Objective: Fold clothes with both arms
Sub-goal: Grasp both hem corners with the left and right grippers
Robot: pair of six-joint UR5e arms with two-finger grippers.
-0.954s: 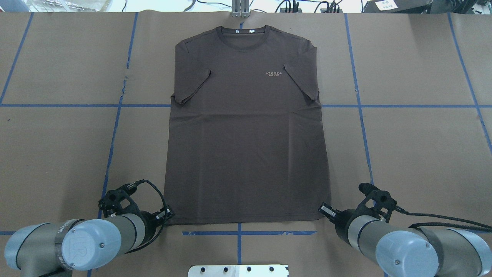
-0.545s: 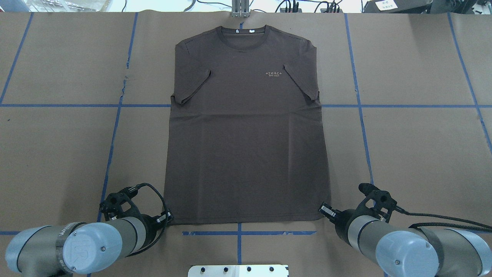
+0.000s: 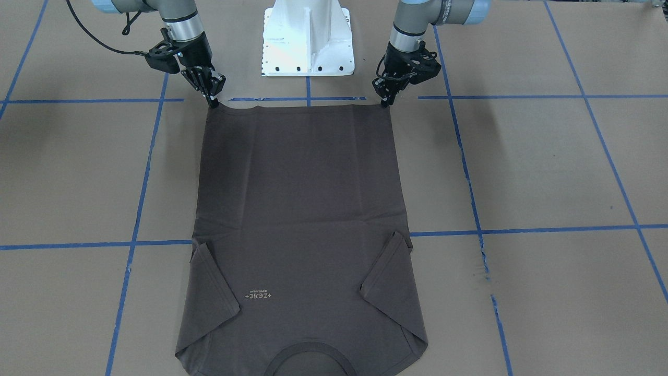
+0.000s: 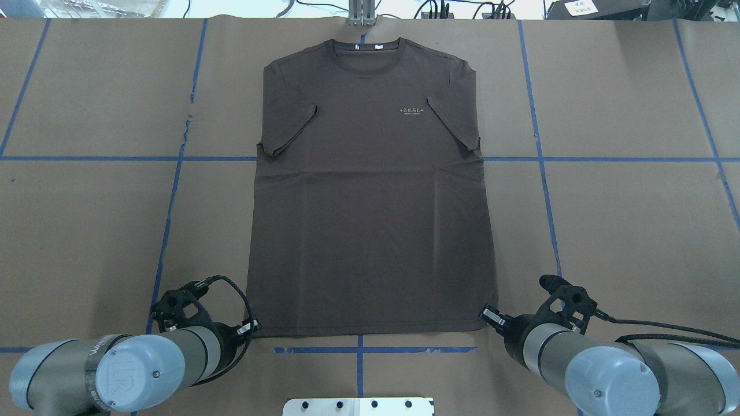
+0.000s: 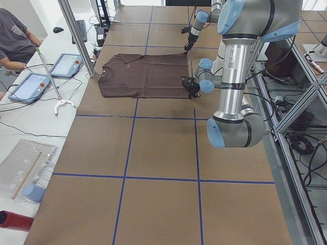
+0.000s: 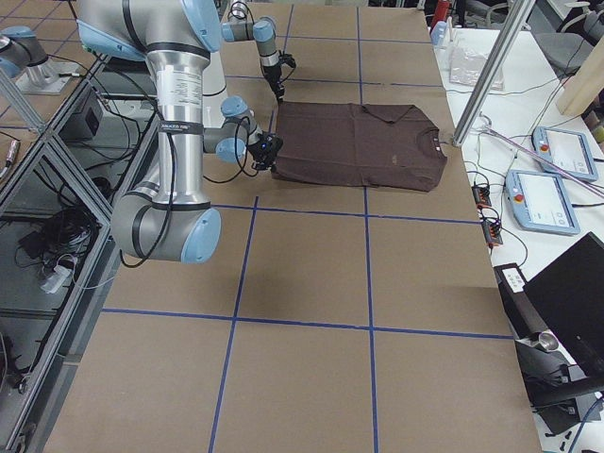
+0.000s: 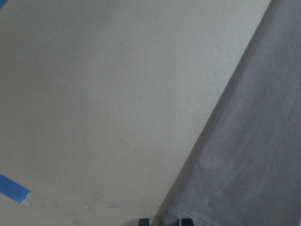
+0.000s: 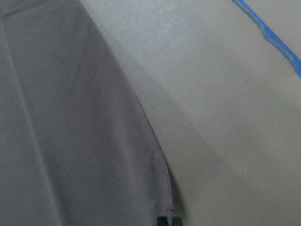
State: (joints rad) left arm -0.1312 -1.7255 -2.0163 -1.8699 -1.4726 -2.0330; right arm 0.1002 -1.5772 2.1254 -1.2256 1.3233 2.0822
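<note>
The dark brown-grey T-shirt [image 4: 370, 231] lies flat and face up on the brown paper, with its sleeves folded inward and its collar at the far edge. My left gripper [image 4: 250, 330] is at the near-left hem corner. In the left wrist view its fingertips [image 7: 144, 221] stand slightly apart, open, with the hem edge [image 7: 254, 165] between them. My right gripper [image 4: 488, 316] is at the near-right hem corner. There its tips [image 8: 162, 220] are pressed together, shut on the hem [image 8: 70, 141]. In the front-facing view the left gripper [image 3: 385, 102] and right gripper [image 3: 213, 101] both touch the hem line.
The white pedestal base [image 3: 308, 42] stands between the arms, just behind the hem. Blue tape lines [image 4: 543, 173] cross the paper. A metal post [image 4: 361, 14] stands beyond the collar. A seated person [image 5: 15, 35] and tablets [image 5: 65, 64] are past the far edge.
My left arm has shifted slightly back and down toward the near-left hem corner. The right arm and the shirt have not moved.
</note>
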